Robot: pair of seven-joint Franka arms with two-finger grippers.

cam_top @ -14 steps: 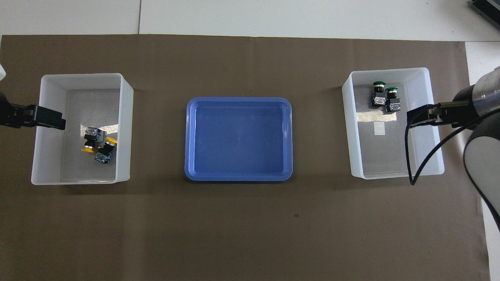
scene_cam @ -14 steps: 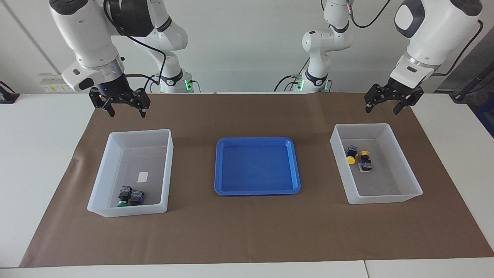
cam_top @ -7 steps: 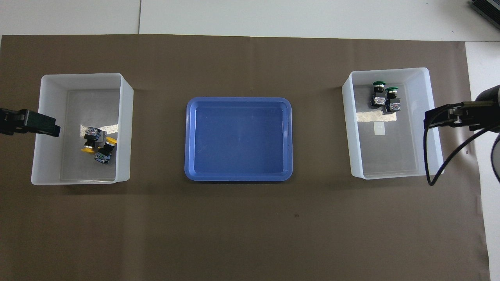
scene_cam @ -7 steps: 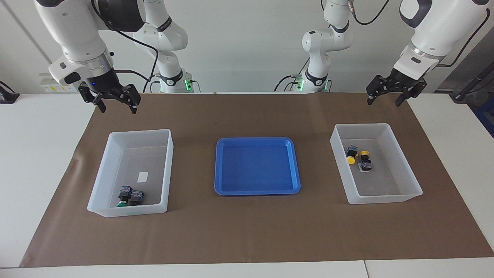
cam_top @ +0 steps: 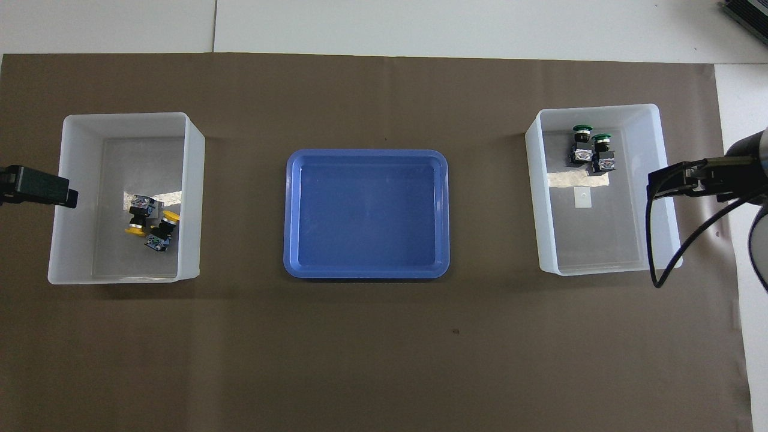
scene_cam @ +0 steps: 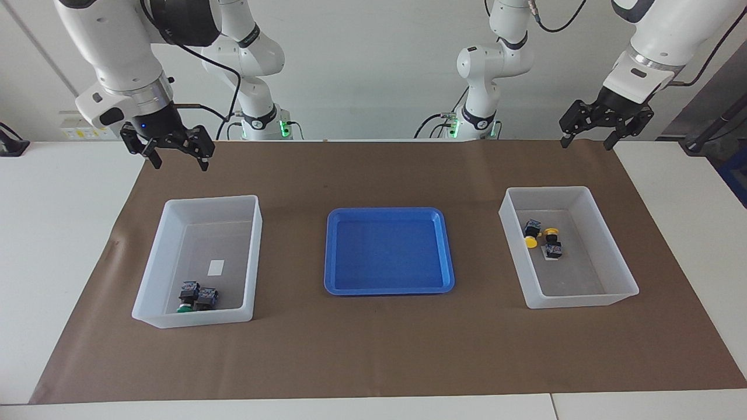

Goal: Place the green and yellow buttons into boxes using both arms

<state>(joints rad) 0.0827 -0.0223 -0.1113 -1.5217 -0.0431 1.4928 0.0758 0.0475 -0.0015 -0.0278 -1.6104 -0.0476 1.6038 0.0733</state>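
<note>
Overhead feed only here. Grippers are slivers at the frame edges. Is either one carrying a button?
Observer: No. In the facing view the right gripper is open and empty.
Operator: Left one?
Observer: The left gripper is open and empty too.
Operator: Height?
Observer: Both hang in the air, clearly above the rim of either box, touching nothing.

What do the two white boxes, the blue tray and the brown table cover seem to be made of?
Boxes: likely translucent matte plastic; the floor shows dimly through the walls.
Blue tray: probably moulded plastic with a slight sheen, rounded corners and a raised rim.
Brown cover: looks like matte paper, creased at one edge.
</note>
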